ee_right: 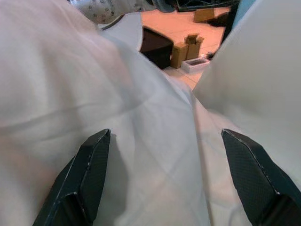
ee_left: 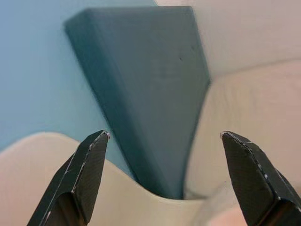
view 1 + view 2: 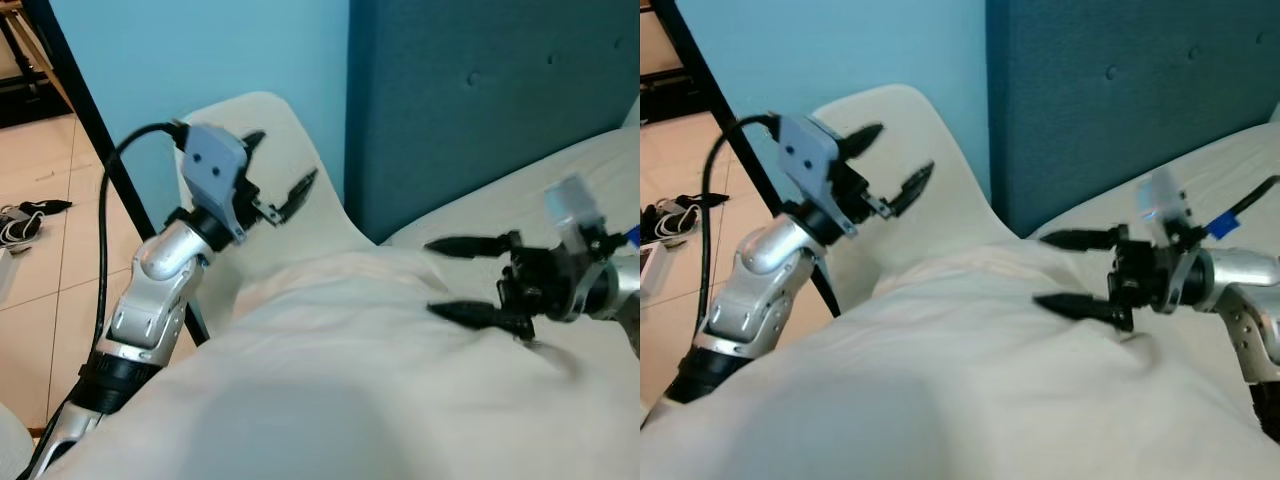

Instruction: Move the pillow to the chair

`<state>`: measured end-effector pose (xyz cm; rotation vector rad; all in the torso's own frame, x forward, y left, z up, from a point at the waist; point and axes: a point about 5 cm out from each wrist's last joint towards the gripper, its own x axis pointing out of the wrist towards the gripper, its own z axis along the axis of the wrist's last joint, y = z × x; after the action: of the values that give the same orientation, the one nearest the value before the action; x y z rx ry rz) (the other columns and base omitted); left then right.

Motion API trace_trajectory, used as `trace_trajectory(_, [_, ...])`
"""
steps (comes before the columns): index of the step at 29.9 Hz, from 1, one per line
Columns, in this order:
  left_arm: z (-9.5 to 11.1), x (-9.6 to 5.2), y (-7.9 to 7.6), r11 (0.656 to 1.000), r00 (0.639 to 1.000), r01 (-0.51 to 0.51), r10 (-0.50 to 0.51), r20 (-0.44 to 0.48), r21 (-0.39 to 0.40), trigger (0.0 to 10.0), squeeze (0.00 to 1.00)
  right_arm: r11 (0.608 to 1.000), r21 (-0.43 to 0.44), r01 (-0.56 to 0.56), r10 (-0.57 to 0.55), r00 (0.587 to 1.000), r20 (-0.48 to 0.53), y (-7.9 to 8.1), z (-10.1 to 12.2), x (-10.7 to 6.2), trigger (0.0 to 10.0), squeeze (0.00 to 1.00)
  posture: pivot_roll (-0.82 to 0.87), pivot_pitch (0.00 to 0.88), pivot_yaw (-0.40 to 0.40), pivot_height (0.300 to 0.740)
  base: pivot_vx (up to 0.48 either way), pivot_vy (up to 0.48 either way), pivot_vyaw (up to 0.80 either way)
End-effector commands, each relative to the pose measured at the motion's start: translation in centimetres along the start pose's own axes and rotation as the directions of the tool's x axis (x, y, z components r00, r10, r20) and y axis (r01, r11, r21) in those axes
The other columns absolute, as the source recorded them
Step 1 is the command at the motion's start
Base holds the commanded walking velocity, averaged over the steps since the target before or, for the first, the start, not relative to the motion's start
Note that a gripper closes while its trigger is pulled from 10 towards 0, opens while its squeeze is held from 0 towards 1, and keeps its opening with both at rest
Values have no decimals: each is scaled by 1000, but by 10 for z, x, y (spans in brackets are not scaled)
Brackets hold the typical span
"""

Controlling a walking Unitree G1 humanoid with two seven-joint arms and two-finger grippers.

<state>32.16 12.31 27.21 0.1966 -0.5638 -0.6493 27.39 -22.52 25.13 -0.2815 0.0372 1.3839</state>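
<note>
From my left eye, the big soft white pillow (image 3: 340, 390) fills the lower half, its far end lying against the cream moulded plastic chair (image 3: 262, 130) at 11 o'clock. My left end effector (image 3: 278, 178) hangs released before the chair's back, touching nothing. My right end effector (image 3: 452, 278), at 3 o'clock, is spread wide, lower finger on the pillow's top.

My right eye adds the white bed (image 3: 1230, 160) at 2 o'clock and the dark teal padded headboard (image 3: 1120, 90) rising just beside the chair's edge.

My left wrist view looks between parted fingertips (image 2: 91, 155) at the headboard's corner and the pale blue wall (image 2: 33, 70), open room between.

My right wrist view shows creased pillow cloth close under the fingers, with tan floor tiles (image 1: 188, 23) and small boxes beyond its edge.
</note>
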Motion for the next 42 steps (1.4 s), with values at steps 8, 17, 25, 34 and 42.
trace_trajectory(8, [-1, -6, -16, 988, 989, 142, -144, -26, -58, 10000, 0, 971, 20, -238, 237, 947, -216, 34, -24, 45, 10000, 0, -187, 102, 79, 520, 0, 0, 0])
trace_trajectory(17, [-4, -6, -23, 981, 980, 188, -191, -52, -56, 10000, 0, 990, -46, -132, 95, 877, -471, 22, -56, 63, 3059, 0, -188, 95, 77, 520, 0, 0, 0])
trace_trajectory(25, [-2, -5, -23, 981, 981, 184, -186, -46, -57, 10000, 0, 994, -110, -9, -44, 882, -469, 6, -52, 65, 0, 0, -195, 99, 75, 520, 0, 0, 0])
trace_trajectory(34, [-4, -1, -6, 1000, 998, 22, -22, -66, 5, 10000, 0, 974, -171, 147, -217, 820, -530, -17, -55, 60, 0, 0, -201, 109, 70, 520, 0, 0, 0])
trace_trajectory(42, [3, -1, 27, 971, 973, -224, 227, -36, 86, 10000, 0, 873, -118, 473, -481, 797, -364, -54, -36, 53, 0, 0, -203, 106, 69, 520, 0, 0, 0])
